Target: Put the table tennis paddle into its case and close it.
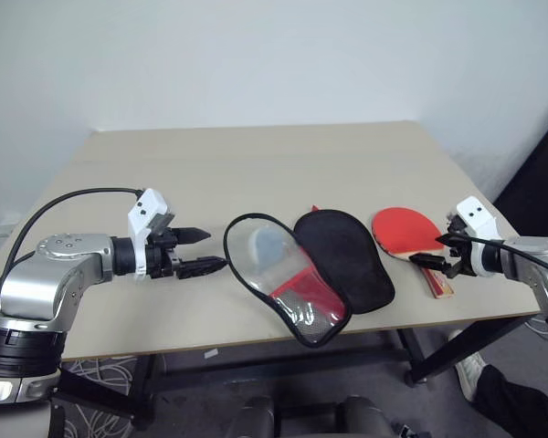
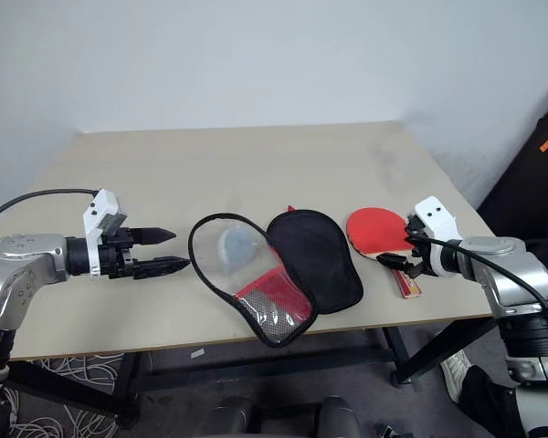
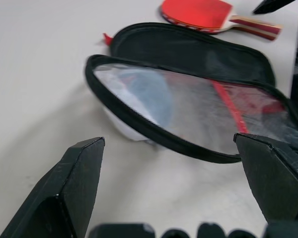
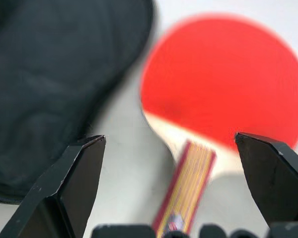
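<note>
The case (image 1: 297,278) lies unzipped at the table's front middle. Its clear window flap (image 3: 188,109) with red and mesh parts is tilted up on the left, and the black lining half (image 1: 347,260) lies flat on the right. The table tennis paddle (image 1: 404,230) rests red face up just right of the case, handle (image 4: 188,183) pointing at the front edge. My left gripper (image 1: 212,248) is open, level, just left of the flap and empty. My right gripper (image 1: 432,251) is open above the handle, holding nothing.
The beige table (image 1: 256,146) has free room across its back and left. The case's lower tip reaches the front edge, and the paddle handle lies close to the front right corner. A dark bag (image 1: 543,173) stands off the table's right side.
</note>
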Controlling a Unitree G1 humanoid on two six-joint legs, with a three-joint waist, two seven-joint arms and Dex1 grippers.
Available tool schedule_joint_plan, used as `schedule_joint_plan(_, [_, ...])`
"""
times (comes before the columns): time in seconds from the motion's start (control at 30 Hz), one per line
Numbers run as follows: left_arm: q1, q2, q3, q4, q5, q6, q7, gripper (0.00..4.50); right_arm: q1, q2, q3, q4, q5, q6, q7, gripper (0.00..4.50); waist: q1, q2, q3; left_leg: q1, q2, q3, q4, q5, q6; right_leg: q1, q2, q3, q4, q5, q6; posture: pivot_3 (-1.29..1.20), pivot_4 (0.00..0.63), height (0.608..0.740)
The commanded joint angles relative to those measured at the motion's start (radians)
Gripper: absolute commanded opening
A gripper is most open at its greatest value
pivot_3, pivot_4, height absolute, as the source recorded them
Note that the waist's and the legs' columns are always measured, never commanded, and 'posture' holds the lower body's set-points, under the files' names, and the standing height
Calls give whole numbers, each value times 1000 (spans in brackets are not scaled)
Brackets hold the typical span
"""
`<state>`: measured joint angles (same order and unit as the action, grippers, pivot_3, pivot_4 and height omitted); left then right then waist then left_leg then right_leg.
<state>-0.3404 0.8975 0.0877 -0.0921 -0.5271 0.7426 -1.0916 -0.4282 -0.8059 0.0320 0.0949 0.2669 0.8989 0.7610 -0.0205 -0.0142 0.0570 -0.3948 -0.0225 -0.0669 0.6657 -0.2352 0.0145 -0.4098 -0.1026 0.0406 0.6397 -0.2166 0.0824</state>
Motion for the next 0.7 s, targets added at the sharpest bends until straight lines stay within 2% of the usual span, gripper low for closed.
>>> schedule_joint_plan(0.03, [-25,11,-1,-18,-6,-4,-15,4461,-2,22,-12,30,-33,-2,-57,4500,0,0,0,0,0,0,0,0,0,0,0,0,0,0,0,0,0,698])
schedule_joint_plan(0.3, [-26,6,-15,-17,-6,-10,-28,4461,-24,94,-44,181,-76,-48,-158,4500,-1,0,0,0,0,0,0,0,0,1,0,0,0,0,0,0,0,698])
schedule_joint_plan(0.4, [-22,6,-15,-17,-5,-13,-30,4500,-40,123,-82,230,-71,-44,-205,3937,-2,-1,0,1,0,0,0,0,0,1,0,0,0,0,0,0,0,698])
schedule_joint_plan(0.67, [-11,3,-14,-21,-7,-13,-29,4500,-68,152,-137,253,-59,1,-251,1192,0,-1,0,1,-1,-1,1,0,0,2,0,0,0,0,0,0,0,698])
schedule_joint_plan(0.7, [-10,3,-14,-20,-7,-13,-29,4500,-72,154,-143,248,-57,1,-255,1177,0,0,0,1,-1,-1,1,0,0,2,0,0,0,0,0,0,0,698])
